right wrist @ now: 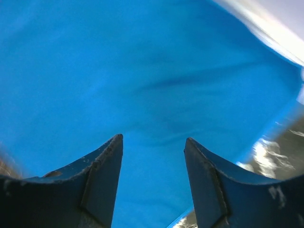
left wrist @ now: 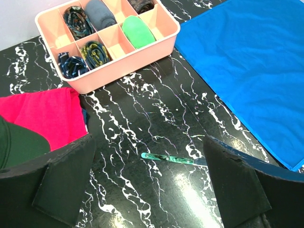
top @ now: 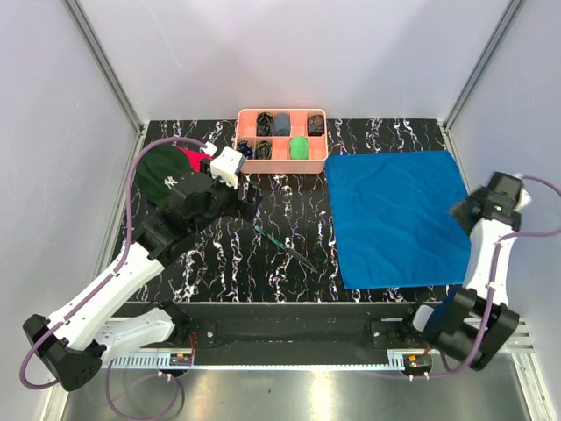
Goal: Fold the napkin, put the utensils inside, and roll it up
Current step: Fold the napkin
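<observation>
Top external view first: the napkin [top: 399, 219] lies spread flat across the right half of the desk [top: 289, 202], its far left corner just beside the pink tray [top: 282, 163] at the far edge. The utensils [top: 287, 248] lie on a slant near the middle of the desk, close to the napkin's left edge but not touching it. Over to the left gripper [top: 248, 197]: it hangs above the desk on the left half, jaws spread as wide as they go, gripping nothing, with the red cloth [top: 197, 160] and the green cap [top: 166, 173] just behind it by the far left corner. And the right gripper [top: 460, 210] sits at the napkin's right edge, jaws partly apart; in the right wrist view blue cloth fills the gap, nothing pinched.
</observation>
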